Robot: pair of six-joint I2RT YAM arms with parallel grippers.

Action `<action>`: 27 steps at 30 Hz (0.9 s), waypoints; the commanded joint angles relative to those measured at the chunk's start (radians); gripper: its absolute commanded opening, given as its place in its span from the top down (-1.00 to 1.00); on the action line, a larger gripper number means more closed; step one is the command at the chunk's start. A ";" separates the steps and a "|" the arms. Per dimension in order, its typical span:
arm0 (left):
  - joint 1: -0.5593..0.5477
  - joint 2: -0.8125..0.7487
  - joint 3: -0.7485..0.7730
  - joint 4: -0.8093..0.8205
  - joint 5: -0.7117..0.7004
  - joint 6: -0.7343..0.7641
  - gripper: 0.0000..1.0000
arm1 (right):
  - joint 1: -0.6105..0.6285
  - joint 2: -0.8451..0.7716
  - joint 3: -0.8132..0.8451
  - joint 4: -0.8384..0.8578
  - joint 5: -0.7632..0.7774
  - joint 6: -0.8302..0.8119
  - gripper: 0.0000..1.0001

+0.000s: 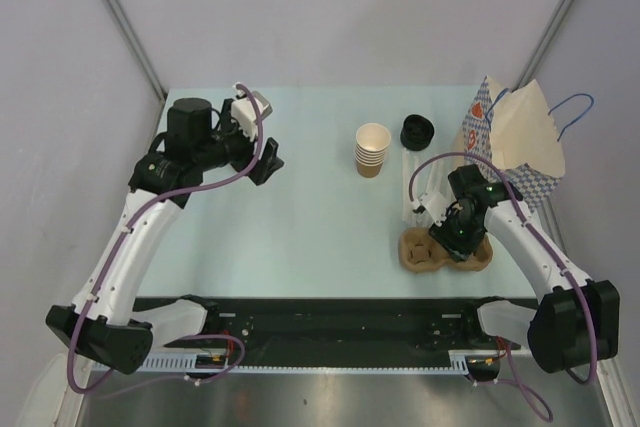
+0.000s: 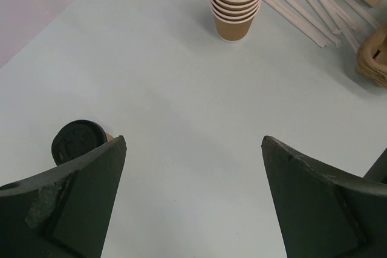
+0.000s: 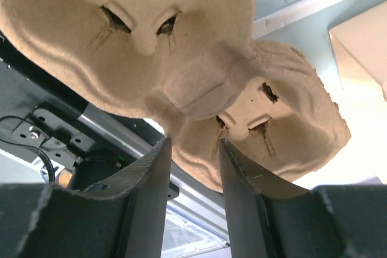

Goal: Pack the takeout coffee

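Your table (image 1: 300, 217) is pale green, closed in by grey walls (image 1: 350, 17). At its far right a paper bag (image 1: 520, 142) stands upright, with a loose black lid (image 1: 417, 131), nested open cups (image 1: 373, 150) and wrapped straws (image 1: 410, 179) nearby. The lidded coffee (image 2: 77, 141) stands on the table just beside one finger of your left gripper (image 2: 193, 143), whose jaws are spread wide and hold nothing. Your right gripper (image 3: 193, 143) sits half-closed astride the rim of the pulp cup carrier (image 3: 151, 40). You cannot tell whether it pinches the rim.

Cup stack (image 1: 372, 150) beside black lid (image 1: 417, 131); wrapped straws (image 1: 409, 179); pulp carrier (image 1: 418, 253); paper bag (image 1: 520, 137) right.
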 commanded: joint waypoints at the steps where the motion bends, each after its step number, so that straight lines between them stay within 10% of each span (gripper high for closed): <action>1: 0.000 -0.024 -0.018 0.033 -0.002 -0.022 -0.99 | -0.008 0.015 -0.004 0.039 -0.003 0.026 0.17; 27: 0.000 -0.010 -0.021 0.039 0.009 -0.039 -0.99 | -0.009 -0.004 -0.010 -0.027 -0.040 0.008 0.04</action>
